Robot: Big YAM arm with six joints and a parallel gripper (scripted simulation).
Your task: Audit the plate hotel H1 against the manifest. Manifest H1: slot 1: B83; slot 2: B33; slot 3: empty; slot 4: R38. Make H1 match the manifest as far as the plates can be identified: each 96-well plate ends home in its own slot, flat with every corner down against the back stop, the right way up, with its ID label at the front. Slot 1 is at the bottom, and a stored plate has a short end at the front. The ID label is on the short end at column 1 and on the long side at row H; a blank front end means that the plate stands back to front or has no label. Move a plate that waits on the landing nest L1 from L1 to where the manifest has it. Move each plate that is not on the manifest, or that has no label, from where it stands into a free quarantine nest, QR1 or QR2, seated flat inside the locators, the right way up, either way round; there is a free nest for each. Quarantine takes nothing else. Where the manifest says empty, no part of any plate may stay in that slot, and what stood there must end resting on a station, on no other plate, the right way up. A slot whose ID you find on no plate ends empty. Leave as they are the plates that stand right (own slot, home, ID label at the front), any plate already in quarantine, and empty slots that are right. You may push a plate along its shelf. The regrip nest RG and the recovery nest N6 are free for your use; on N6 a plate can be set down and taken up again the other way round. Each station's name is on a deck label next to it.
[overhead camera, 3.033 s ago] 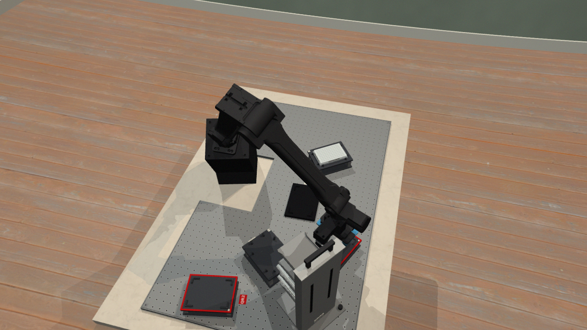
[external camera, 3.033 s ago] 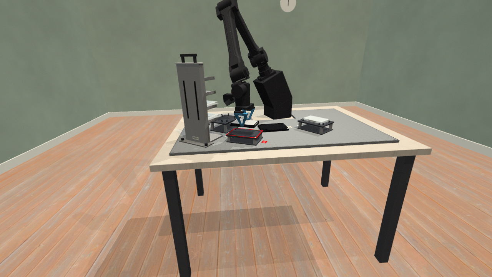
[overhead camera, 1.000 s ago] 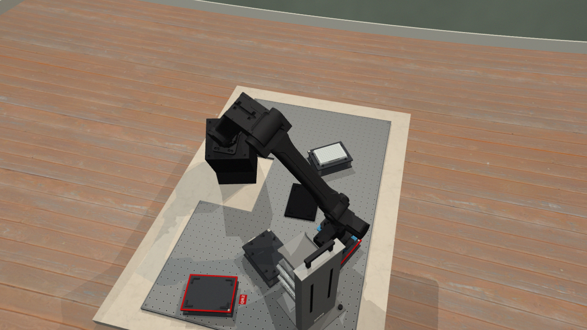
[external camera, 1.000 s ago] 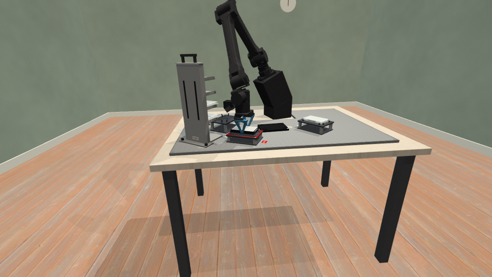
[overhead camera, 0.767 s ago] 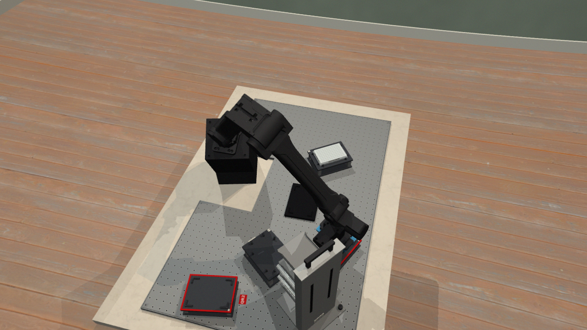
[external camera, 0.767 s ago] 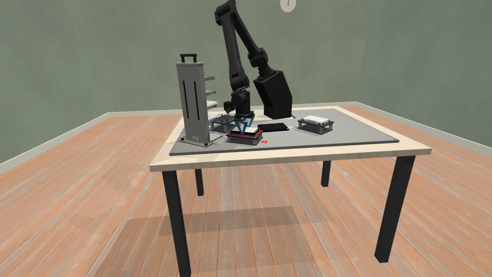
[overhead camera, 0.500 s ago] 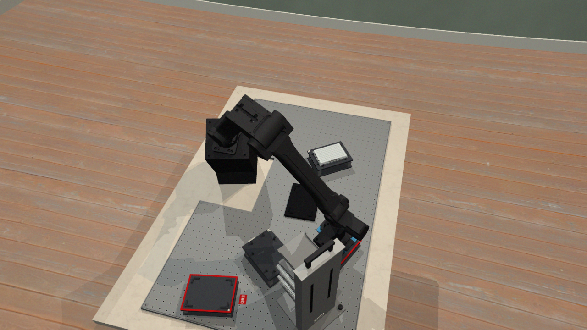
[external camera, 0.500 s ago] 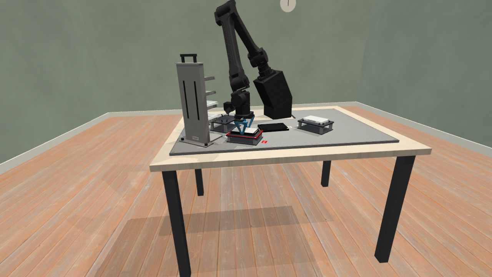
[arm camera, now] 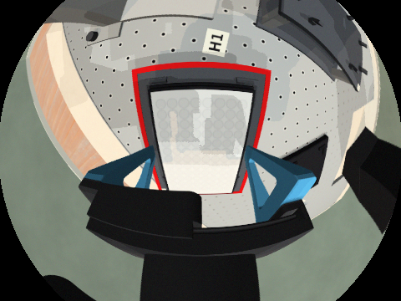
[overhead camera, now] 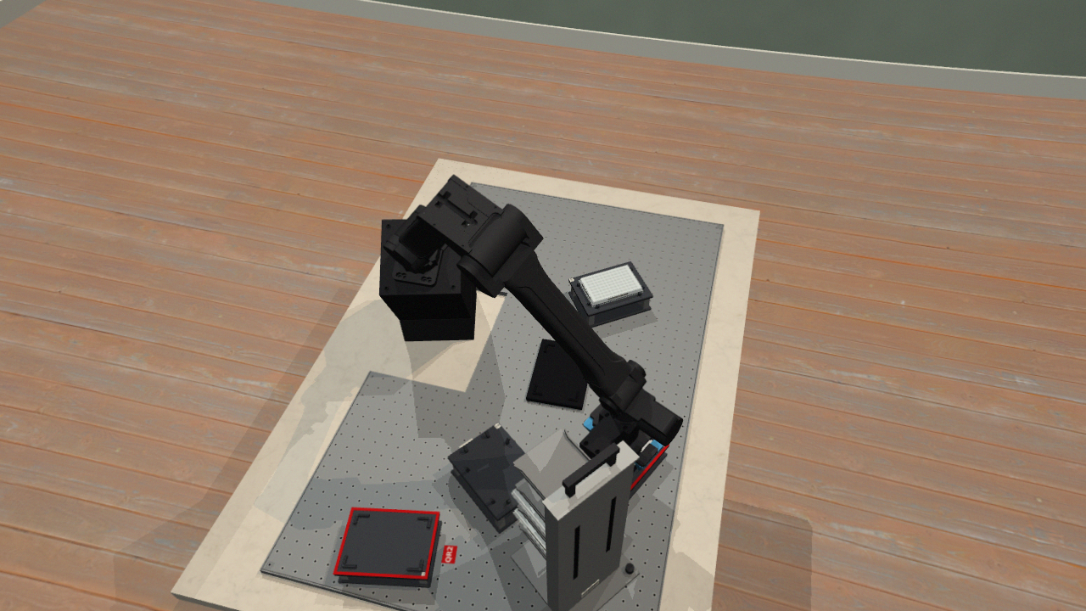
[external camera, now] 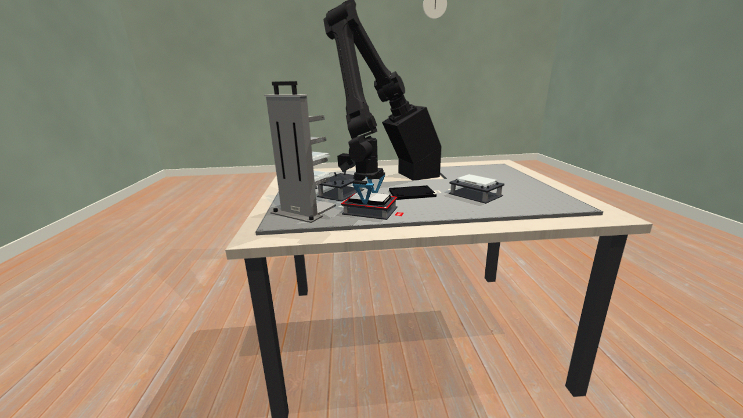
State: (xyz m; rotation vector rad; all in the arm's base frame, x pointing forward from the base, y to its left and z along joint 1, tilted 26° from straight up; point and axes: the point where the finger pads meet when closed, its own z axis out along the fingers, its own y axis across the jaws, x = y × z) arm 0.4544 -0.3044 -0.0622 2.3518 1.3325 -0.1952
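Nearest me, a plate [arm camera: 200,140] lies flat in the red-edged quarantine nest [external camera: 366,209], and the gripper [arm camera: 202,176] straddles it with jaws fully spread, gripping nothing (so that delivery looks done). Further back, another plate [external camera: 475,180] waits on its nest, while hotel H1 [external camera: 291,150] likely needs more sorting.

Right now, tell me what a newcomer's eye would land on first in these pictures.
First, the long black arm bent down over the table, its blue-fingered gripper spread open astride a pale plate lying in a red-rimmed nest. Next, the tall grey rack with a handle, beside that nest. Then a second white plate alone on a dark stand at the deck's far side.
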